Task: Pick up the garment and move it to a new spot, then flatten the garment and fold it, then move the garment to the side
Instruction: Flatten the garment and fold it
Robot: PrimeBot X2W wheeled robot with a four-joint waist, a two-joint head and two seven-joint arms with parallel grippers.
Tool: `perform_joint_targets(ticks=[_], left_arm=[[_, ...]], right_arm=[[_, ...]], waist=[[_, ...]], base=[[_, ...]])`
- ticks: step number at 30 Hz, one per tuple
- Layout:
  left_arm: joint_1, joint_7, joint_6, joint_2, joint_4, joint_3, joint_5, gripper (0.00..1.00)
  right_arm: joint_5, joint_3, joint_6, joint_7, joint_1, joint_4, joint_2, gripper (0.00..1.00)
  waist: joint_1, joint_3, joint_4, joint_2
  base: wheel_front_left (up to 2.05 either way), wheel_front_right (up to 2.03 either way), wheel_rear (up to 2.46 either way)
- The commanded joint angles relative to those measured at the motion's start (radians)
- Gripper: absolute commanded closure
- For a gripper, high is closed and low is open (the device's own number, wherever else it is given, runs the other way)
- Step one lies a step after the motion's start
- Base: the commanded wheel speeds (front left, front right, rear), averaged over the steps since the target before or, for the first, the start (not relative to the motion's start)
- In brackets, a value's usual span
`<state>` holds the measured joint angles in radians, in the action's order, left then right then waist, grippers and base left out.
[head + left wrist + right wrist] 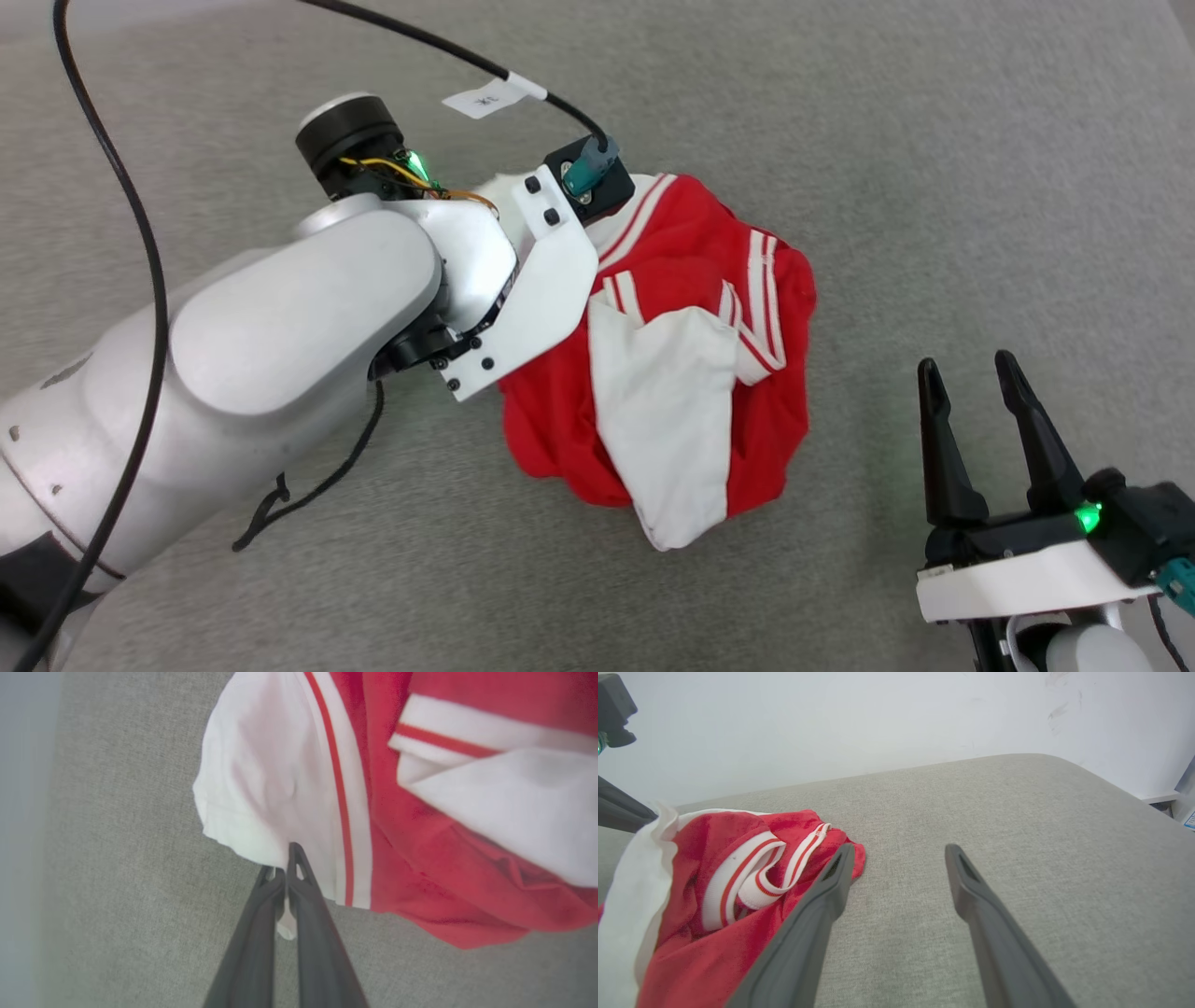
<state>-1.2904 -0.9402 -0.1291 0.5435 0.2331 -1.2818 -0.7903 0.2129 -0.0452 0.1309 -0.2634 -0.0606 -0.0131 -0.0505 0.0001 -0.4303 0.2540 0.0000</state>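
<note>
The left gripper (286, 861) is seen rising from the bottom edge, its two dark fingers (317, 933) pressed together and the tips pinched on the hem of a white sleeve (261, 774) of the garment (420, 868). A small tuft of white cloth is caught in the narrow slit between the fingers lower down. A red stripe set in white trim (343, 812) is run down beside that sleeve, and red cloth is bunched to its right. A second white sleeve (514, 807) with like trim is laid across the upper right. A grey woven surface (131, 868) is seen bare at left and along the bottom; whether the garment is rested on it cannot be told
</note>
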Motion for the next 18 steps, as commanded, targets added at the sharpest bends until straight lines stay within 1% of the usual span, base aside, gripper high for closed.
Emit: perform_joint_targets(ticks=[1, 5, 11, 14, 18], left_arm=[[0.030, 0.052, 0.000, 0.012, -0.008, 0.000, -0.012, 1.00], [0.064, 0.140, 0.000, 0.054, -0.023, 0.001, -0.022, 1.00], [0.121, 0.269, 0.000, 0.151, 0.037, 0.003, -0.059, 1.00], [0.155, 0.308, 0.005, 0.202, 0.067, 0.009, -0.070, 1.00], [0.230, 0.346, 0.030, 0.260, 0.087, 0.011, -0.097, 1.00]], right_arm=[[-0.012, 0.008, 0.000, -0.002, 0.019, 0.001, 0.001, 0.00], [-0.034, 0.025, 0.000, -0.002, 0.053, 0.004, 0.001, 0.00], [-0.054, 0.033, 0.000, -0.002, 0.093, 0.010, 0.001, 0.00], [-0.060, 0.036, 0.000, -0.002, 0.109, 0.015, 0.001, 0.00], [-0.059, 0.042, 0.000, -0.002, 0.128, 0.020, 0.001, 0.00]], waist=[[-0.0001, 0.082, -0.084, 0.0000], [-0.0001, 0.135, -0.165, 0.0000], [-0.0001, 0.190, -0.268, 0.0000], [-0.0001, 0.210, -0.304, 0.0000], [-0.0001, 0.231, -0.333, 0.0000]], base=[[0.00, 0.00, 0.00], [0.00, 0.00, 0.00], [0.00, 0.00, 0.00], [0.00, 0.00, 0.00], [0.00, 0.00, 0.00]])
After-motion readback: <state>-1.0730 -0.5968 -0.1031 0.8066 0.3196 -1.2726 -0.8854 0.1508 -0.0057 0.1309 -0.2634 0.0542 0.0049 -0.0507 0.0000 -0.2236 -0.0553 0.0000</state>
